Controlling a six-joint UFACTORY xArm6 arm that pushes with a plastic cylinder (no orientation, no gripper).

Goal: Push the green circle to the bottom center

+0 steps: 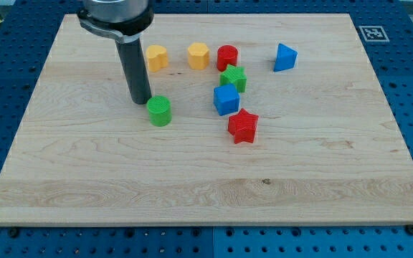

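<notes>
Green circle (160,111) sitting left of centre on the table (63,172), well short of the bottom centre. My tip (140,100) just beside it, at its upper left, touching or nearly so. No claw on this rod, so nothing to open or close.

Likely trouble: an off-centre push from the upper left, rolling the round block off the tip and out to the right, toward the red star (243,126) and blue cube (226,99).
</notes>
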